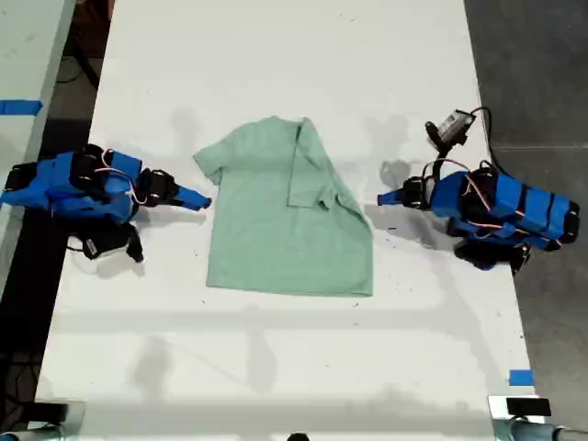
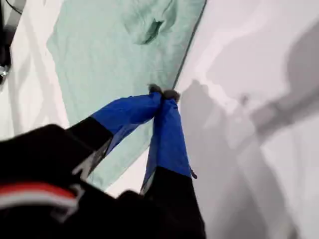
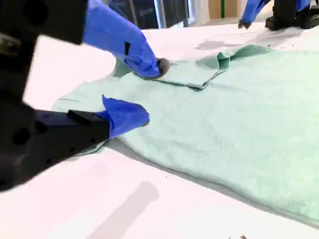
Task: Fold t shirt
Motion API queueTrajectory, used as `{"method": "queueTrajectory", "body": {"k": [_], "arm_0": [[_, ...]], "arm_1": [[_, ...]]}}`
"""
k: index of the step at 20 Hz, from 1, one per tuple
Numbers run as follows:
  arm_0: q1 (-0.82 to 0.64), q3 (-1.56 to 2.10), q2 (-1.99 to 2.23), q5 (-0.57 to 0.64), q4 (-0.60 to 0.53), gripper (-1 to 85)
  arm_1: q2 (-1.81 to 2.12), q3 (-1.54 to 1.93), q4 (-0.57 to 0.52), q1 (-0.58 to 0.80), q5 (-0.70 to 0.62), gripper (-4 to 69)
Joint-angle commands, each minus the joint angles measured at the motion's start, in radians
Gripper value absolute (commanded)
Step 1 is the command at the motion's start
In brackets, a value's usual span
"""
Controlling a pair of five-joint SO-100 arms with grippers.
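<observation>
So the t shirt (image 1: 276,230) is lying spread out mid white table (image 1: 276,55), between both arms, with one sleeve flopped over its body. My first gripper (image 1: 381,197) sits just off the shirt's edge, tips pinched together on nothing. My second gripper (image 3: 152,91) has its jaws partly open just off the opposite edge.

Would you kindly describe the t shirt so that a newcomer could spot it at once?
On the white table, look between the two blue arms. The t shirt lies there, plain pale mint green, one sleeve folded inward on the exterior view's right. It is the only cloth.
</observation>
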Motion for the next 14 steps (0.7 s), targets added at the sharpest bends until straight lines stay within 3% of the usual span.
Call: {"method": "queueTrajectory", "body": {"k": [1,11,14], "arm_0": [[-0.155,0.021,0.012,-0.032,-0.121,0.2],[-0.123,0.023,0.012,0.003,-0.146,0.0],[-0.153,-0.202,-0.121,0.049,-0.112,0.0]], "arm_1": [[0.02,0.055,0.023,0.009,0.04,0.2],[0.02,0.055,0.025,0.014,0.04,0.2],[0.02,0.055,0.025,0.015,0.04,0.2]]}}
